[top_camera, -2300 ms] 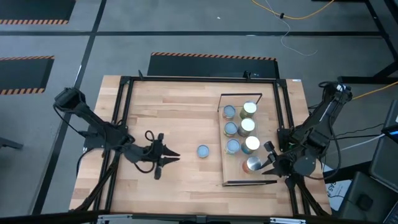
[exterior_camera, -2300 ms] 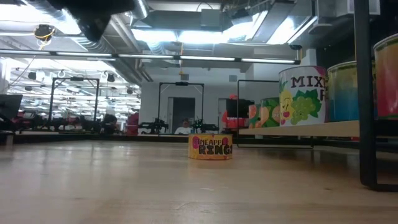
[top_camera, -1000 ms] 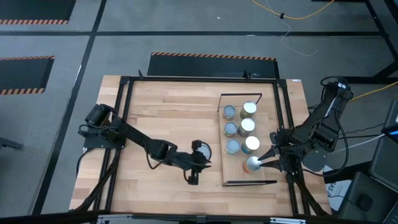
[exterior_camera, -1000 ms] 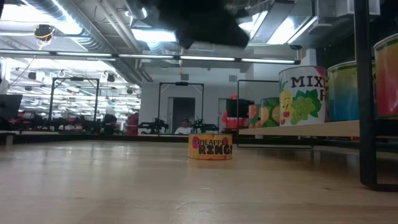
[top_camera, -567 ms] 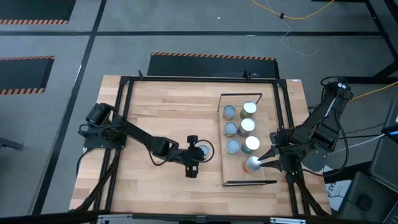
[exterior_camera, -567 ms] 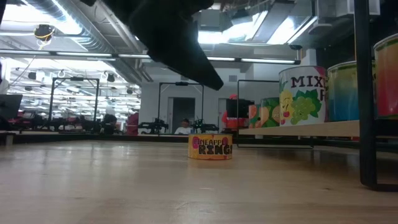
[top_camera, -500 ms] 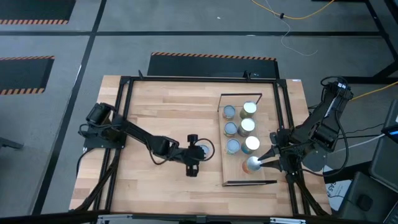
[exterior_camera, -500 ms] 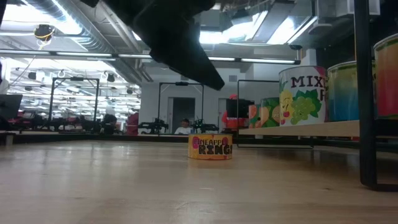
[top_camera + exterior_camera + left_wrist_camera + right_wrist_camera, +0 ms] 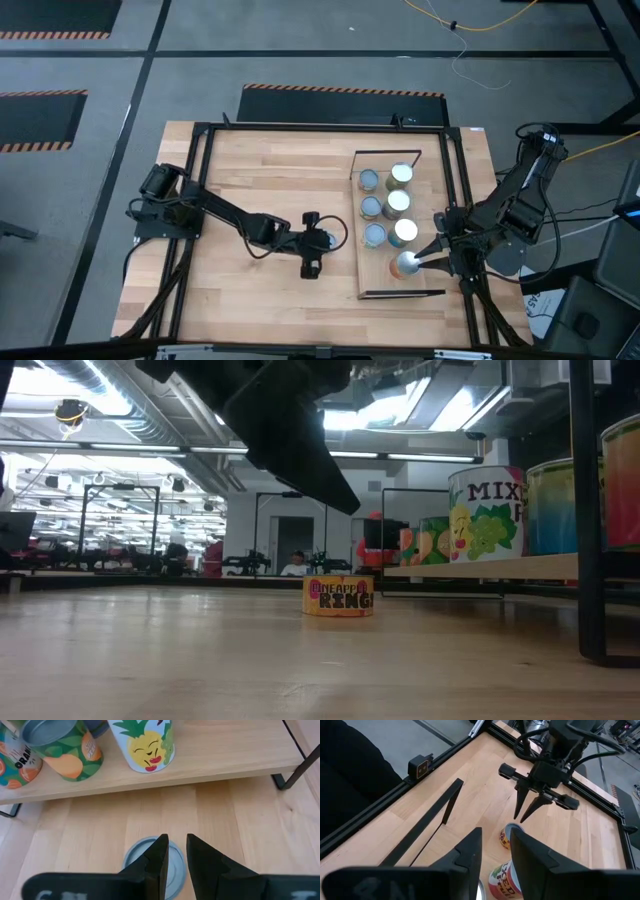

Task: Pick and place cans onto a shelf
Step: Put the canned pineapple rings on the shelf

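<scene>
1. Target: the lone can point(image 9: 338, 596), a short one with a pale blue lid, standing upright on the surface point(image 9: 260, 180) just beside the shelf's point(image 9: 435, 200) long open edge. Not on the shelf yet.
2. Shelf already carries seven cans point(image 9: 397, 202) in two rows, with bare board left at the end next to the right arm.
3. Left end effector point(image 9: 174, 851) hovers directly above the lone can, fingers slanting down toward the shelf. In the low view the dark fingers hang above and to one side of the can, clear of it, no contact.
4. Left fingers are parted only narrowly, gap much smaller than the lid. Holding nothing.
5. Key relation: the can lies straight below the left end effector, its long axis vertical. As set, the fingers would land on the lid and not straddle it, so they likely need to open wider before descent.
6. Left arm is clearly the nearer one; the can is well apart from the right arm, with the shelf between.
7. Right end effector point(image 9: 425, 258) is over or beside the near-end can on the shelf point(image 9: 405, 264), silvery top. Fingers slightly apart; they do not grip that can, but cannot tell from the frames whether they rest beside it or are held above it.
8. Risk, as a judgement: clipping the lid edge could tip or shove the can toward the shelf.
</scene>
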Controlling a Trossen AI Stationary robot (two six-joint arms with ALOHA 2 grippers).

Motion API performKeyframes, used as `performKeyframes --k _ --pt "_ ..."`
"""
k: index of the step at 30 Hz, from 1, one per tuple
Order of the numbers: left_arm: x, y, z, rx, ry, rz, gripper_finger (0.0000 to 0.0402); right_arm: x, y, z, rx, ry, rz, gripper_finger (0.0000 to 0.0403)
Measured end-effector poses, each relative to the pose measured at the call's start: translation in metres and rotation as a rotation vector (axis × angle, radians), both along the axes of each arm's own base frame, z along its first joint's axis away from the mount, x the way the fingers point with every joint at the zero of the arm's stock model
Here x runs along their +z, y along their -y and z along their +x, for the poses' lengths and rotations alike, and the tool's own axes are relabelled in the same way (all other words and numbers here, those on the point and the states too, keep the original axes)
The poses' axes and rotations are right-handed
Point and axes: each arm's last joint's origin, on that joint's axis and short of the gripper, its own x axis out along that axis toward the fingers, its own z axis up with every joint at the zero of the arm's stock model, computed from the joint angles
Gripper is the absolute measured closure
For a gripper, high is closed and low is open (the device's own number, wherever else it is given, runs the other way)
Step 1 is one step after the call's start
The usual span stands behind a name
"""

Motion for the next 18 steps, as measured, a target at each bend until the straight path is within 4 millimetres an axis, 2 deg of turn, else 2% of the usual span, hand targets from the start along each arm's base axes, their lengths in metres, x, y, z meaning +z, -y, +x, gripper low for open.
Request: performKeyframes --k 5,13,18 --pt "-0.0001 -0.0016 0.0004 0.006 -0.002 -0.009 0.0336 0.0000 0.0000 0.0000 0.000 0.000 0.000 0.0298" --pt "-0.0006 -0.0005 0.0002 -0.021 -0.011 -0.034 0.0307 0.0000 0.0000 0.0000 0.000 0.000 0.000 0.0298" --pt "-0.0097 -0.0001 0.0010 -0.025 -0.046 -0.025 0.0302 0.0000 0.0000 0.0000 0.000 0.000 0.000 0.0298"
